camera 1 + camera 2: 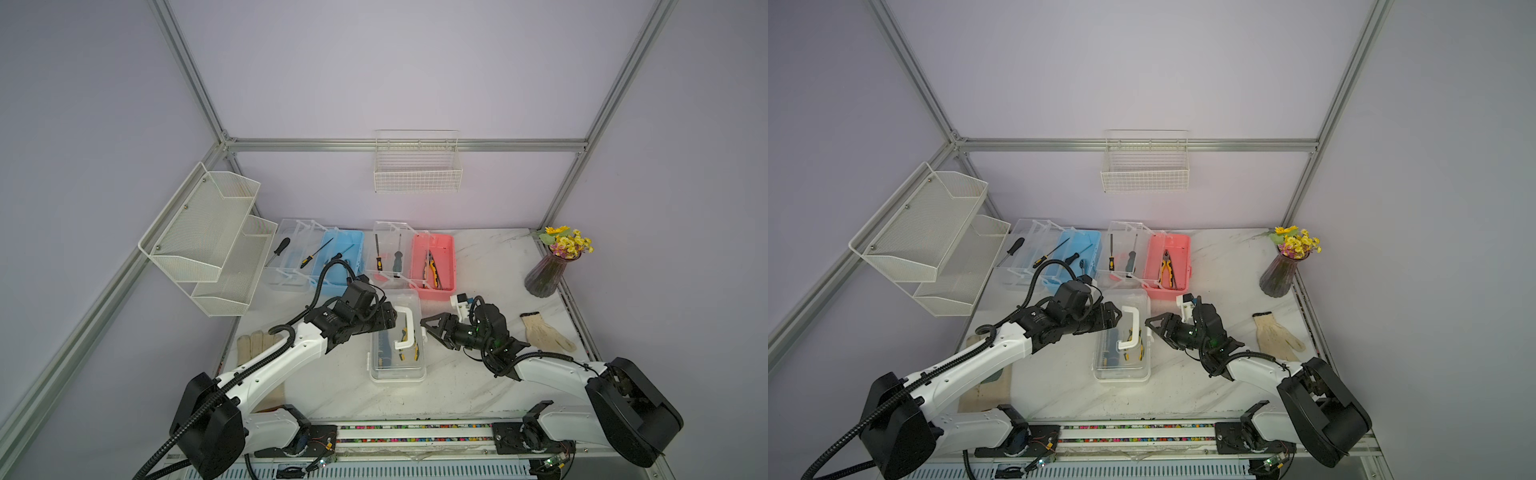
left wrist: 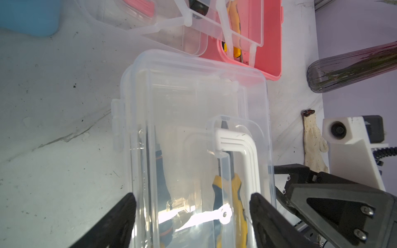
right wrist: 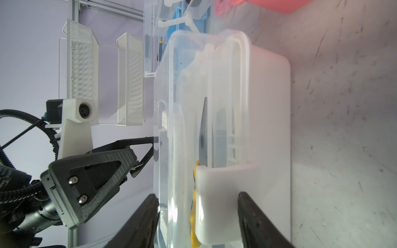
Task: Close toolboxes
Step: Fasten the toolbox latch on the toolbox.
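Observation:
The white toolbox (image 1: 395, 365) (image 1: 1121, 370) lies mid-table with its clear lid down and its white handle (image 1: 409, 328) on top; pliers show inside. My left gripper (image 1: 384, 322) (image 2: 193, 199) hovers open over the lid, one finger at each long side. My right gripper (image 1: 424, 328) (image 3: 197, 199) is open at the box's right side, its jaws astride the white latch (image 3: 221, 193) and the lid's rim. At the back, the blue toolbox (image 1: 343, 262) and the pink toolbox (image 1: 434, 266) stand open, lids swung left, with tools in them.
A work glove (image 1: 546, 332) lies behind my right arm and another (image 1: 253, 345) under my left arm. A vase of flowers (image 1: 544, 278) stands at the back right. A mesh shelf (image 1: 208, 237) hangs on the left wall, a wire basket (image 1: 417, 170) on the back wall.

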